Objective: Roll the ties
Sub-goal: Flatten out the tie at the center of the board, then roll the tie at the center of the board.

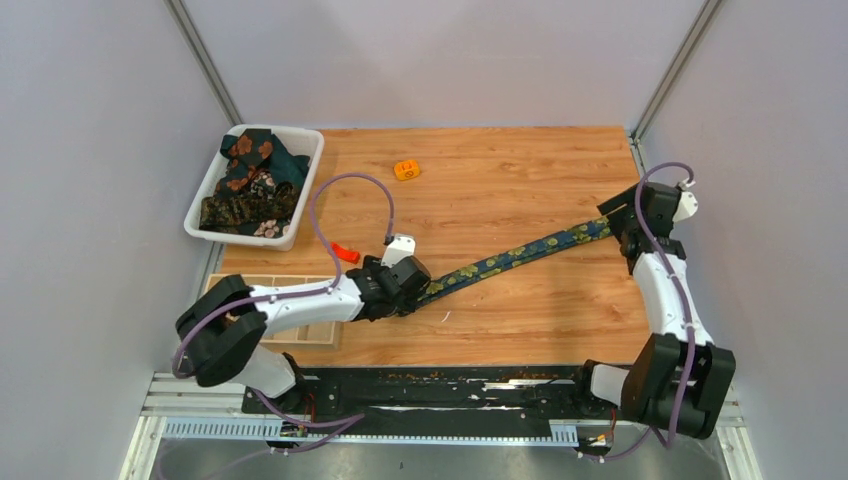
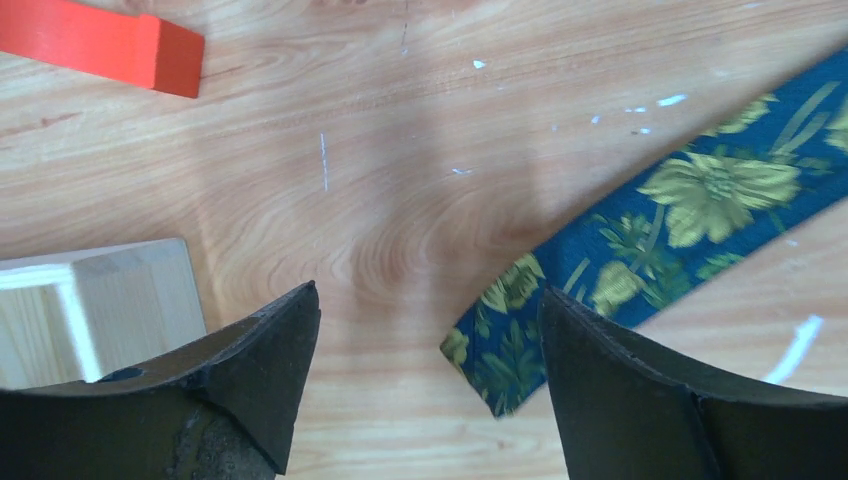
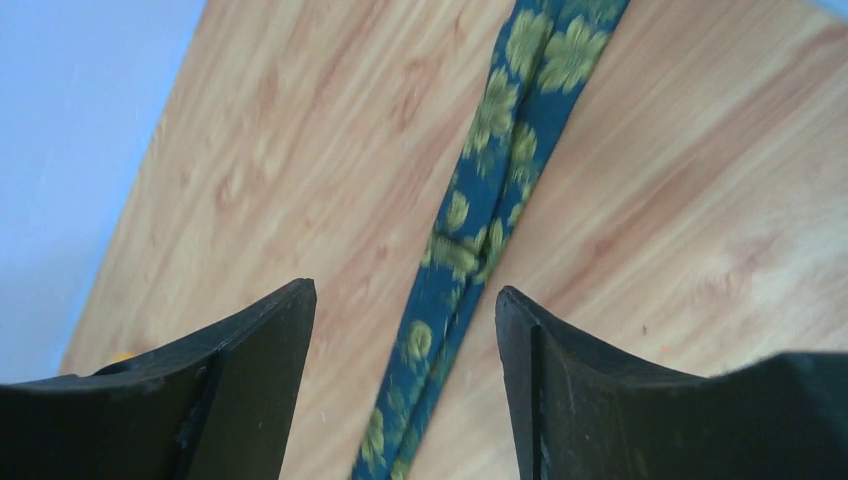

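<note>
One navy tie [image 1: 510, 258] with yellow-green flowers lay stretched flat in a slanted line across the wooden desk [image 1: 500, 170]. At the narrow end of this tie, the end nearer to the arm bases, was the left gripper [image 2: 430, 310]. Its jaws were wide apart, the tip of the tie lay on the desk between them, and nothing was held. At the other, farther end of the tie hovered the right gripper [image 3: 405, 300], also with jaws well apart. The tie ran on the desk between its two fingers, and they did not clamp it. Well to the left of the tie, a white bin [image 1: 310, 150] held the other ties [image 1: 250, 185], dark green with orange and pinkish flowers, piled together. Toward the back of the desk from the narrow end of the tie lay a small orange piece [image 1: 406, 169]. Near the narrow end of the tie were a red block [image 2: 100, 40] and the corner of a wooden box [image 2: 110, 290].
</note>
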